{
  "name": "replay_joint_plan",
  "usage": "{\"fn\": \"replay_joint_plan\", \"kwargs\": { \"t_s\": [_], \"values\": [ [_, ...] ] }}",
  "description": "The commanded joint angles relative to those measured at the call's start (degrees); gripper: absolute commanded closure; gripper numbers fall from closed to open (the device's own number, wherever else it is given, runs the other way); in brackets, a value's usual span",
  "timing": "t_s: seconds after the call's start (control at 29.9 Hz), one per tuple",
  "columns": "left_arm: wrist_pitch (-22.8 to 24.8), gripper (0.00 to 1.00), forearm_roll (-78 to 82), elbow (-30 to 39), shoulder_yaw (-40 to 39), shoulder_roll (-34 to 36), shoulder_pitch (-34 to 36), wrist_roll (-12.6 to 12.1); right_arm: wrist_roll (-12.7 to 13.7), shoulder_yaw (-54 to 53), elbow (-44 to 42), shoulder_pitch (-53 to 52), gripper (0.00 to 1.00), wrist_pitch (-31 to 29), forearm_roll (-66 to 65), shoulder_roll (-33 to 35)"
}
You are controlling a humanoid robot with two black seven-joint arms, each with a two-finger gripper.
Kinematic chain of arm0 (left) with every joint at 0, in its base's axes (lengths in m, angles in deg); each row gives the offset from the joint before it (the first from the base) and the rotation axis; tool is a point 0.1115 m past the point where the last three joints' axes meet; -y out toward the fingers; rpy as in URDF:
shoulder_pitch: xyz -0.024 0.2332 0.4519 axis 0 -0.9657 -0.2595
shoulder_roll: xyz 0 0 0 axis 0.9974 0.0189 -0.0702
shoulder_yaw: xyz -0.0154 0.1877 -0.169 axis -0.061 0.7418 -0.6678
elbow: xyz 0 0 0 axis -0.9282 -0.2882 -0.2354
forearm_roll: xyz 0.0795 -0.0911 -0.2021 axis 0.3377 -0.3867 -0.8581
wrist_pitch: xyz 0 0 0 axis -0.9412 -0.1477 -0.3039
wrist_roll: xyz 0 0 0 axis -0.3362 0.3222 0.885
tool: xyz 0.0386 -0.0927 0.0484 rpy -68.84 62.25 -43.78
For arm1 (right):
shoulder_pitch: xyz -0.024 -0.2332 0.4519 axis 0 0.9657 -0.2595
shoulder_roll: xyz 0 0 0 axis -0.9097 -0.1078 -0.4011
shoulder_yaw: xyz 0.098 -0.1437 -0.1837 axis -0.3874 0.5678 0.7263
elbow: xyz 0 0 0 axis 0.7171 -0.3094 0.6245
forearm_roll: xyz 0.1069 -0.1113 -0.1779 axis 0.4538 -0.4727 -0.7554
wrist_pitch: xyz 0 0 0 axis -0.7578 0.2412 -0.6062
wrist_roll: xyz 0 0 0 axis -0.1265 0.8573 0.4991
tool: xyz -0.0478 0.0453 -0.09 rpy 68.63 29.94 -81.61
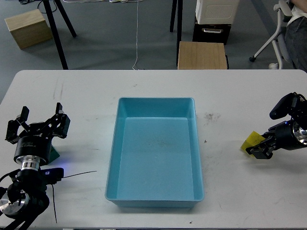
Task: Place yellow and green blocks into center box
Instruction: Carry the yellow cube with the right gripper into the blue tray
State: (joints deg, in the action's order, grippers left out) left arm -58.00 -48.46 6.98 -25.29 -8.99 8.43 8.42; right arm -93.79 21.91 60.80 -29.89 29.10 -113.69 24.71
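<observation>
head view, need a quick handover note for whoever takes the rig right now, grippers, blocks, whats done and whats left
Left gripper: jaws spread open, empty, hovering level, pointing past the green block, which sits on the table mostly hidden behind the wrist.
Right gripper: at the yellow block near the table's right edge; jaws at the block, but a firm grip cannot be confirmed.
Blue box: center of table, empty.
Done: nothing in the box yet.
Left: grasp each block, carry it over the box, release inside.

left fingers point(38, 125) spread beyond green block point(54, 152) | right fingers point(259, 149) on yellow block point(251, 142) | blue tray point(156, 199) between
</observation>
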Motion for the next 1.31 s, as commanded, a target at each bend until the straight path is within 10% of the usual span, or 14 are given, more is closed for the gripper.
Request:
{"fn": "replay_joint_plan", "kwargs": {
  "t_s": [0.0,0.57,1.27],
  "values": [
    [0.0,0.0,0.0,0.0,0.0,0.0,-0.1,0.0,0.0,0.0,-0.9,-6.3,0.98,0.0,0.0,0.0],
    [0.0,0.0,0.0,0.0,-0.2,0.1,-0.2,0.0,0.0,13.5,3.2,-33.1,0.98,0.0,-0.7,-14.5],
    [0.0,0.0,0.0,-0.8,-1.9,0.4,-0.1,0.0,0.0,23.6,0.2,-31.9,0.98,0.0,0.1,-37.2]
  ]
}}
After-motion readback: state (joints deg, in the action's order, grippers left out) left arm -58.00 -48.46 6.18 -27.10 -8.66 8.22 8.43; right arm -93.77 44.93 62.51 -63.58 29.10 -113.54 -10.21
